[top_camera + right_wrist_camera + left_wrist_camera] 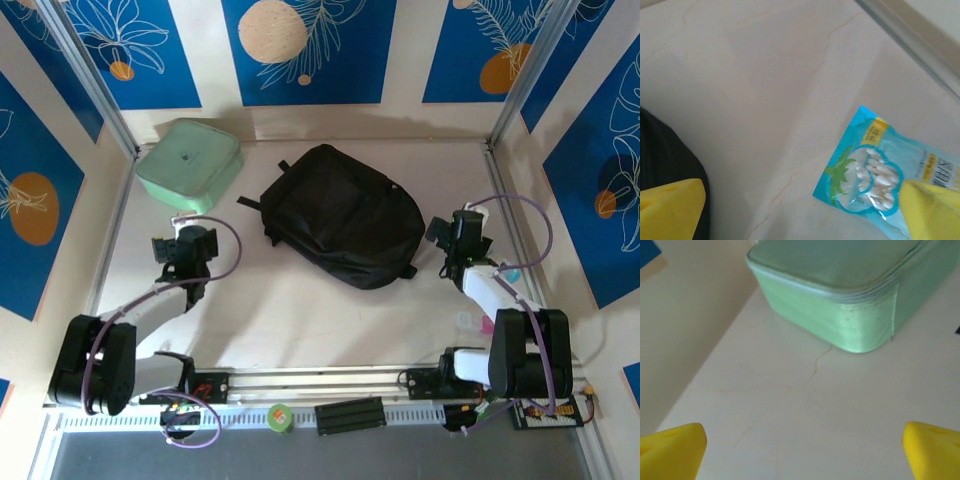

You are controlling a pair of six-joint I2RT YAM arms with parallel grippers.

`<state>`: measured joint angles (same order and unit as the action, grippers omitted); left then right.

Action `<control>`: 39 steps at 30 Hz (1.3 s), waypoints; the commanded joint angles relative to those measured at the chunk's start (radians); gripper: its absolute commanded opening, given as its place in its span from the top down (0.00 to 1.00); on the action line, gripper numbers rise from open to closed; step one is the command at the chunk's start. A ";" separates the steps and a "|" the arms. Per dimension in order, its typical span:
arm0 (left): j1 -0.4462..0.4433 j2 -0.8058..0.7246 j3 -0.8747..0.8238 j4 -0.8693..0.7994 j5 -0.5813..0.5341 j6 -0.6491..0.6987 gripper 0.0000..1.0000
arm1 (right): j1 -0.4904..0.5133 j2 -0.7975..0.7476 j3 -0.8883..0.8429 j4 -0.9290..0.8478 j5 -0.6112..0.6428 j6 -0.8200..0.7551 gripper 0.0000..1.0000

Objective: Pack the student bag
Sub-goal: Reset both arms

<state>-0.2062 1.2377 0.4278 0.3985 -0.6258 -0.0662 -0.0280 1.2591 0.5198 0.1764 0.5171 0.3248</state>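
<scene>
The student bag [340, 215] is a large black fabric backpack lying flat in the middle of the table; its edge shows at the lower left of the right wrist view [665, 160]. My left gripper [186, 244] hovers left of the bag, open, with bare table between its yellow fingertips [675, 447]. My right gripper [458, 232] stands just right of the bag, open and holding nothing. A blue packet [880, 177] of cotton swabs lies on the table under its right fingertip [932, 210].
A mint-green square lidded box [190, 165] sits at the back left, close ahead in the left wrist view [840, 295]. A metal frame rail [920, 40] runs along the right side. A small pink item [468, 322] lies near the right arm's base.
</scene>
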 commanded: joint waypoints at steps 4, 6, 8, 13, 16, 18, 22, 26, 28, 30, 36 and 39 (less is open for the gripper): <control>0.036 0.093 -0.109 0.434 0.277 0.129 0.01 | 0.031 0.057 -0.098 0.398 -0.128 -0.152 0.01; 0.048 0.150 -0.126 0.523 0.322 0.138 0.01 | 0.035 0.076 -0.113 0.449 -0.162 -0.160 0.01; 0.057 0.208 -0.132 0.592 0.364 0.143 0.01 | 0.039 0.083 -0.122 0.489 -0.204 -0.164 0.01; 0.080 0.333 -0.130 0.703 0.411 0.128 0.01 | 0.052 0.159 -0.166 0.660 -0.259 -0.187 0.01; 0.090 0.327 -0.118 0.669 0.412 0.112 0.01 | 0.063 0.205 -0.185 0.733 -0.242 -0.194 0.01; 0.091 0.328 -0.102 0.647 0.405 0.111 0.01 | 0.065 0.239 -0.190 0.771 -0.223 -0.187 0.01; 0.094 0.330 -0.069 0.581 0.363 0.091 0.00 | 0.074 0.264 -0.141 0.707 -0.203 -0.193 0.01; 0.096 0.331 -0.073 0.592 0.376 0.100 0.00 | 0.069 0.265 -0.127 0.677 -0.201 -0.183 0.01; 0.096 0.331 -0.074 0.591 0.377 0.100 0.00 | 0.068 0.266 -0.126 0.677 -0.202 -0.182 0.01; 0.096 0.330 -0.075 0.592 0.377 0.101 0.00 | 0.068 0.266 -0.126 0.676 -0.203 -0.182 0.01; 0.101 0.332 -0.062 0.567 0.397 0.098 0.00 | 0.068 0.266 -0.124 0.674 -0.204 -0.182 0.01; 0.107 0.336 -0.051 0.547 0.406 0.092 0.00 | 0.068 0.266 -0.126 0.675 -0.203 -0.182 0.01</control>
<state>-0.1177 1.5661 0.3515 0.9558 -0.2443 0.0380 0.0338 1.5154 0.3740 0.8482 0.3103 0.1600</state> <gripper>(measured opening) 0.997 0.991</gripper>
